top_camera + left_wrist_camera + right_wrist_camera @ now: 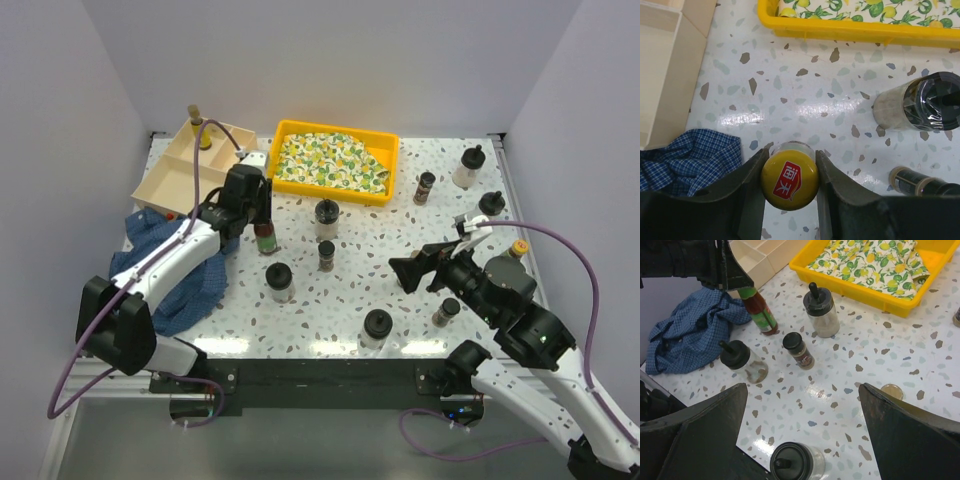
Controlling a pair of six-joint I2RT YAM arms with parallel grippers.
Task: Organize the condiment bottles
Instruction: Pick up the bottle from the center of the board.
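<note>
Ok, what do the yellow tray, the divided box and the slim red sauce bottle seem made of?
The yellow tray looks like moulded plastic: smooth, slightly glossy. The divided box looks like pale bare wood: matte, thin flat panels. The sauce bottle is clear glass or plastic, unclear which; red contents show through, under a glossy yellow cap.

Carries, along the far side of the speckled white counter [390, 220], a pale wooden divided box [165, 180] and, near it, a yellow plastic tray [285, 135] lined with lemon-print cloth [330, 160]. Stretches the left arm over a crumpled blue checked cloth [190, 285] and holds the left pincer [262, 208] closed on the top of a slim red sauce bottle [265, 240], upright near the tray. Spreads the right pincer [430, 245] wide among scattered clear squat bottles with black knobbed caps [279, 282] and small brown spice jars [326, 254].
</note>
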